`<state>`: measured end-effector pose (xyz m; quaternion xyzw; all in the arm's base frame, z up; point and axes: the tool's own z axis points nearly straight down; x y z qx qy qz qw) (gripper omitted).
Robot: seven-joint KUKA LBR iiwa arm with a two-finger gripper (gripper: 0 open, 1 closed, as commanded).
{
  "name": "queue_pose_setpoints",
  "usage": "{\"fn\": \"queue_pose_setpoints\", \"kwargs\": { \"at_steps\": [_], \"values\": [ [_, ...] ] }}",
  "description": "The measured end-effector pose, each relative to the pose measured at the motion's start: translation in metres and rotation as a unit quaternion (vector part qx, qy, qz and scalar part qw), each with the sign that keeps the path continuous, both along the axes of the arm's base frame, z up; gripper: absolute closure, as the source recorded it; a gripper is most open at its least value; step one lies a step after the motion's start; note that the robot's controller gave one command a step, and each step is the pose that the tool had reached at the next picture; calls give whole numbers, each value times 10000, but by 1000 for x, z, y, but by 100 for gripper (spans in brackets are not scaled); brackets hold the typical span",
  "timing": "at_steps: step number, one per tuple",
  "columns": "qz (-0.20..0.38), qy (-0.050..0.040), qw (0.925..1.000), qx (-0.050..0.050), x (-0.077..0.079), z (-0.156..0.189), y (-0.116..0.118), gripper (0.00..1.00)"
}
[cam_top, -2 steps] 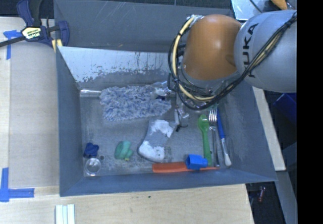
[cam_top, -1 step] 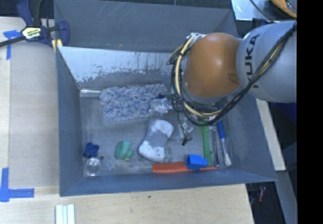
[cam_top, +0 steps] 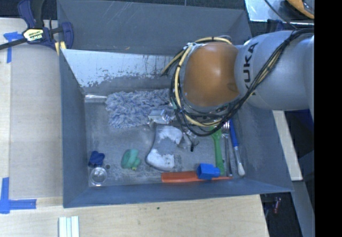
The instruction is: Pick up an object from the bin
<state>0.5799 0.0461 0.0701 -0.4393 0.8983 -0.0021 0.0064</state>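
My gripper [cam_top: 170,119] shows as a bit of metal below the left edge of the arm's orange dome, low over the middle of the bin. Right beneath it lies a white crumpled thing [cam_top: 162,155] with a pale blue part on top. Just to the gripper's left, a blue-grey shaggy cloth [cam_top: 131,108] is spread across the back of the floor. A green-handled tool [cam_top: 218,148] and a blue-and-silver one [cam_top: 234,150] lie side by side on its right. Nothing is visibly held.
Along the front wall lies an orange-red stick [cam_top: 181,178] with a blue block [cam_top: 208,171] at its right end. A small green lump [cam_top: 130,159], a small blue thing [cam_top: 96,157] and a clear round cap [cam_top: 98,176] sit at the front left. The dome and cables hide the bin's right middle.
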Motion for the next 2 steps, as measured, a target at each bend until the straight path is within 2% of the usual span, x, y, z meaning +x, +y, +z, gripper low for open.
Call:
{"fn": "queue_pose_setpoints", "kwargs": {
  "at_steps": [1,2],
  "values": [
    [838,43,9965,-10,-9,0,11,100],
    [837,43,9965,-10,-9,0,11,100]
  ]
}}
